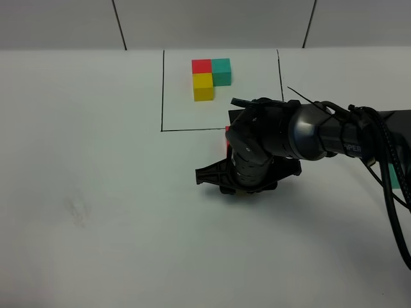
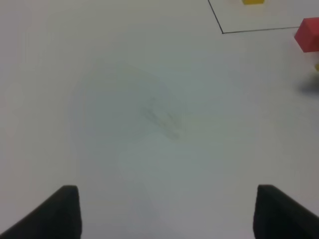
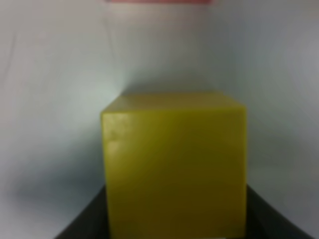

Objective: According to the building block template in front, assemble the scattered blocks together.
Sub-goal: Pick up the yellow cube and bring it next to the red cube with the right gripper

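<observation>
The building block template [image 1: 210,75] lies inside the black-lined square at the back: red at the corner, teal on the right, yellow in front. My right gripper [image 1: 241,187] reaches across the middle, pointing down at the table. In the right wrist view it [image 3: 174,224] is shut on the loose yellow cube [image 3: 174,164], which fills the space between its dark fingers [image 3: 82,224]. The loose red cube [image 1: 227,137] peeks out just behind the right arm; it also shows in the left wrist view [image 2: 309,34]. The teal cube [image 1: 392,174] is partly hidden behind the arm's cables at the far right. My left gripper [image 2: 169,214] is open and empty.
The black outline [image 1: 162,90] frames the template's square; its corner shows in the left wrist view [image 2: 222,33]. The right arm's body and cables [image 1: 385,167] cover the table's right side. A faint smudge [image 1: 78,212] marks the table [image 1: 96,160] at the left.
</observation>
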